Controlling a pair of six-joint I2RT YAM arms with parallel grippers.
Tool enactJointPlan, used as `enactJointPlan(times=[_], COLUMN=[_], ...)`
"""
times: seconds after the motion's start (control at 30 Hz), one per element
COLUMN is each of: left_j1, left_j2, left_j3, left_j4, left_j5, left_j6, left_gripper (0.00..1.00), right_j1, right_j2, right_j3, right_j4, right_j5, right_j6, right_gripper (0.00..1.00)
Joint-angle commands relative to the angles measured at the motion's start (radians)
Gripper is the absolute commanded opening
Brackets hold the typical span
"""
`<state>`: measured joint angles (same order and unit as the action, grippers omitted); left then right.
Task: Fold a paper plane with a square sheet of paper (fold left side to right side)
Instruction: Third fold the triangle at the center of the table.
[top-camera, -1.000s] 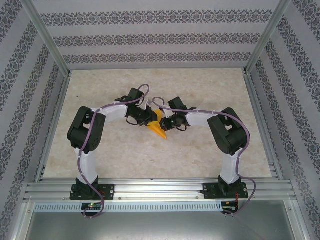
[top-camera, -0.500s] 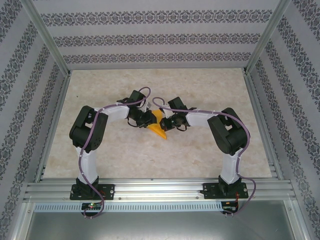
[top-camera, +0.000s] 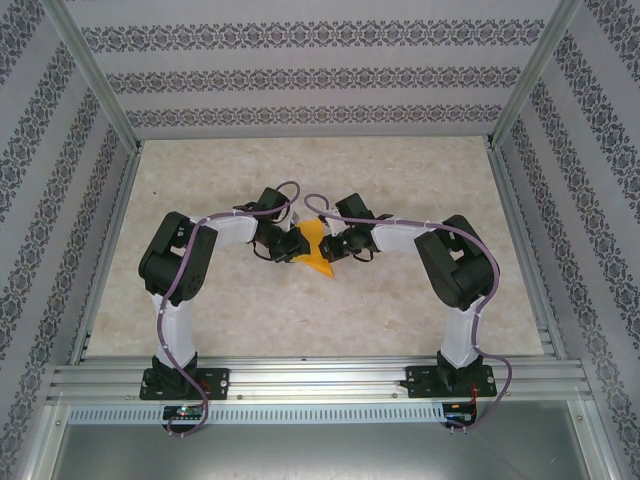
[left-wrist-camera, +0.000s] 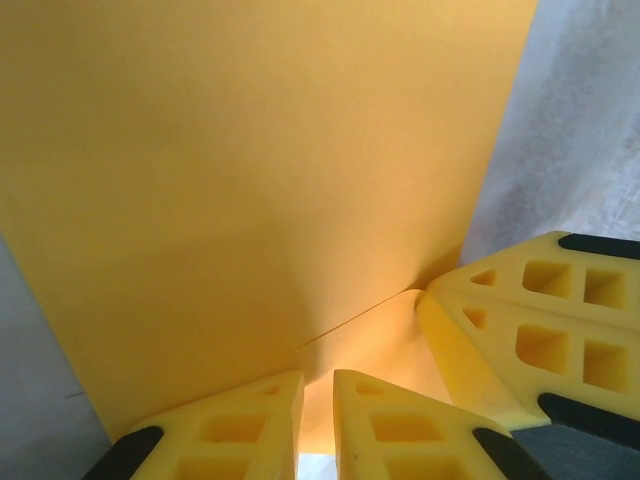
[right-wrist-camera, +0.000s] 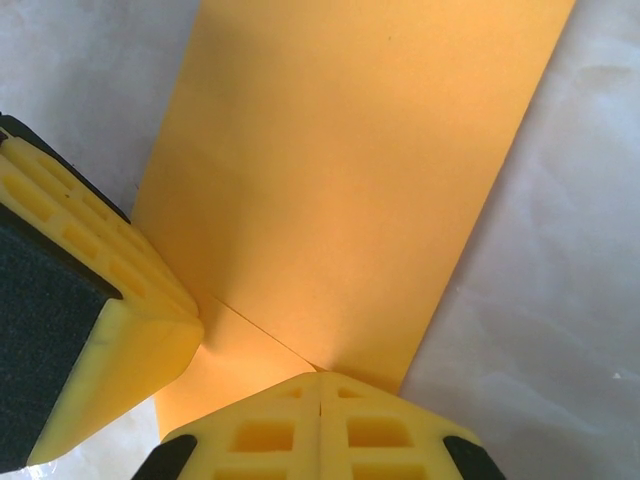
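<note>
At the orange sheet (top-camera: 316, 252), its pointed tip aims near and its long axis runs away. The left gripper (top-camera: 291, 244) is at the sheet's left edge and looks to be pressing on a flap. The right gripper (top-camera: 333, 247), fingers pressed together, touches its right. The left is better placed to carry the flap rightward.

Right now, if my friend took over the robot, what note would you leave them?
Left gripper: nearly closed, the orange sheet of paper running under its gap; not pinched.
Right gripper: shut, tips at the sheet's edge; grip unclear.
Sheet: middle of the table, between both grippers.
Done: fold begun, one layered edge shows.
To do: finish and flatten the left-to-right fold, then shape the plane.
</note>
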<state>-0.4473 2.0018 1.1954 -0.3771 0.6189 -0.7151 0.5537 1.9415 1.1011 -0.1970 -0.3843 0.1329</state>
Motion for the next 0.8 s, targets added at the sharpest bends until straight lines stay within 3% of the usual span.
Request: enactJointPlan(times=[0.0, 0.17, 0.33, 0.47, 0.53, 0.77], left_j1=[-0.009, -0.009, -0.009, -0.009, -0.008, -0.01], left_j2=[0.046, 0.059, 0.059, 0.055, 0.056, 0.055], left_j3=[-0.04, -0.047, -0.048, -0.043, -0.039, -0.036], left_j4=[-0.017, -0.026, -0.031, -0.039, -0.045, -0.055], left_j5=[-0.061, -0.082, -0.09, -0.097, -0.105, -0.111], left_j6=[0.027, 0.034, 0.033, 0.036, 0.038, 0.04], left_gripper=[0.18, 0.18, 0.17, 0.17, 0.17, 0.17], right_j1=[-0.013, -0.036, -0.058, -0.047, -0.016, 0.099], right_j2=[-0.036, -0.145, -0.257, -0.296, -0.289, -0.201], right_j3=[0.01, 0.017, -0.016, -0.092, -0.148, -0.147], right_j4=[-0.05, -0.058, -0.148, -0.155, -0.091, 0.035], right_j5=[0.008, 0.005, -0.01, -0.123, -0.17, -0.08], right_j6=[0.02, 0.067, 0.133, 0.327, 0.454, 0.715], right_gripper=[0.13, 0.3, 0.32, 0.25, 0.15, 0.04])
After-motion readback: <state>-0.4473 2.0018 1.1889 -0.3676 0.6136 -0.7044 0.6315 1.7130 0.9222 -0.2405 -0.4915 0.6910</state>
